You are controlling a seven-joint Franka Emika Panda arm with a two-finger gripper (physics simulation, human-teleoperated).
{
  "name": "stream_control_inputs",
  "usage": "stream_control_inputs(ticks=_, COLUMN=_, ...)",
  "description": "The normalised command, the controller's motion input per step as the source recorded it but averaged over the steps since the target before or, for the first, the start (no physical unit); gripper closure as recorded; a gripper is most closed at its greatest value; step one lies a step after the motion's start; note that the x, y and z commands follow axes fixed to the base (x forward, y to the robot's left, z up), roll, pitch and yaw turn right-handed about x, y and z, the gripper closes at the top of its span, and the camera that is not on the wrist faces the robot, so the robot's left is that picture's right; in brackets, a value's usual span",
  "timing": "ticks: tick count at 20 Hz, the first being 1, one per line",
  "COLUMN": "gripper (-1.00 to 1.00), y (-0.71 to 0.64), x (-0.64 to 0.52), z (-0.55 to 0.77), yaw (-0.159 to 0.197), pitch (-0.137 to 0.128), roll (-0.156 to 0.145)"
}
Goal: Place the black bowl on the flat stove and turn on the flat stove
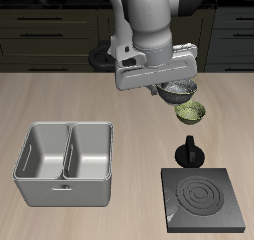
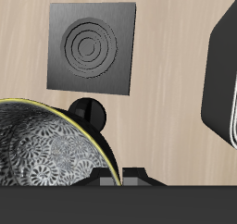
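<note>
My gripper (image 1: 171, 86) is shut on the rim of the black bowl (image 1: 180, 88) and holds it above the table, well behind the flat stove (image 1: 204, 196). The bowl's speckled shiny inside fills much of the wrist view (image 2: 46, 144), close to the gripper (image 2: 134, 177). The flat stove, a black square plate with dark rings, lies at the table's front edge and also shows in the wrist view (image 2: 93, 47). Its upright black knob (image 1: 189, 151) stands at the stove's back edge, between the stove and the held bowl (image 2: 88, 112).
A green patterned bowl (image 1: 190, 112) sits on the table just below and in front of the held bowl. A grey two-compartment metal tray (image 1: 64, 163) stands beside the stove; one of its corners shows in the wrist view (image 2: 222, 70).
</note>
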Motion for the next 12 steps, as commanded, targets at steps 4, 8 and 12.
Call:
stream_control_inputs(ticks=4, gripper=1.0, y=0.19, x=0.5, z=0.03, yaw=0.063, pitch=0.016, roll=-0.008)
stream_control_inputs(ticks=8, gripper=1.0, y=0.12, x=0.35, z=0.05, yaw=0.076, pitch=-0.017, roll=-0.039)
stream_control_inputs(ticks=12, gripper=1.0, y=0.11, x=0.34, z=0.07, yaw=0.028, pitch=-0.004, roll=-0.043)
